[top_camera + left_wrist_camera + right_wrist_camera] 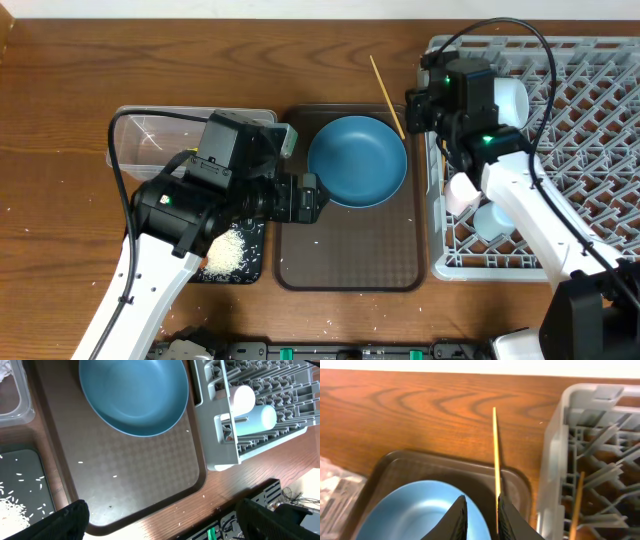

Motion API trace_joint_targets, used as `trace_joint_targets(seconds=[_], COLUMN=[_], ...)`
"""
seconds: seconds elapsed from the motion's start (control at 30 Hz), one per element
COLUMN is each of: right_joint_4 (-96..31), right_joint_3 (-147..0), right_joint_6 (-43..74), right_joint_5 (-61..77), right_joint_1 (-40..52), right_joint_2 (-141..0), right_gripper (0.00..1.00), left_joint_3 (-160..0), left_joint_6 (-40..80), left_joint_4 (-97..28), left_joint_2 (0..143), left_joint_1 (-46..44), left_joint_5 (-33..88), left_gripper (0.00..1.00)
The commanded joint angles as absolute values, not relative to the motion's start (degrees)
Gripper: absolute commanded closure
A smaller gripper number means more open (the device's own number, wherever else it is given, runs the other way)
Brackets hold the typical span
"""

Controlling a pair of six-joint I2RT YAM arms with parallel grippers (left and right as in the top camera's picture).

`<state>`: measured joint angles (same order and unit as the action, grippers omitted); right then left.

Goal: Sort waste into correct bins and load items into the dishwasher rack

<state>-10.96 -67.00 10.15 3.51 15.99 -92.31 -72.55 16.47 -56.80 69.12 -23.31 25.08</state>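
Chopstick (pixel 495 450) crosses tray (pixel 435 458) rim below barely parted jaws of right gripper (pixel 482 510); left gripper (pixel 162 516) gapes empty.

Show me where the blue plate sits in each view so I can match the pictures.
Overhead: blue plate at centre, on the brown tray's upper half.
Left wrist: blue plate top centre, cut by the top edge.
Right wrist: blue plate bottom left, cut by the bottom edge.
Shared landmark: the brown tray under it in all three.

Blue plate (pixel 357 160) beside grey rack (pixel 600 100)
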Motion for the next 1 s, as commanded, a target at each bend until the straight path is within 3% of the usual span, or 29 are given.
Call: trace_joint_targets(seconds=[0.0,0.2,0.53,0.77,0.97], right_joint_4=[-10.35,-18.15,-44.40,-47.62,-43.22], right_joint_3=[-67.40,-75.26,-109.84,-114.17,-114.17], right_joint_6=[9.10,8.62,4.60,4.60,1.69], right_joint_5=[-1.52,-0.99,-1.28,-1.08,-1.54], right_joint_1=[16.64,17.23,18.83,18.81,19.00], right_joint_2=[-93.06,-96.47,-116.71,-127.63,-133.36], right_gripper=[0.80,0.77,0.75,0.71,0.70], left_joint_3=[-72.20,-72.20,-72.20,-72.20,-72.20], left_joint_6=[16.12,16.12,16.12,16.12,16.12], left_joint_4=[-56.97,-56.97,-56.97,-56.97,-56.97], left_joint_2=[69.23,69.23,69.23,69.23,69.23], left_joint_1=[-23.22,-23.22,-23.22,-23.22,-23.22], left_joint_5=[24.58,24.58,24.58,24.58,24.58], left_gripper=[0.04,0.04,0.04,0.04,0.04])
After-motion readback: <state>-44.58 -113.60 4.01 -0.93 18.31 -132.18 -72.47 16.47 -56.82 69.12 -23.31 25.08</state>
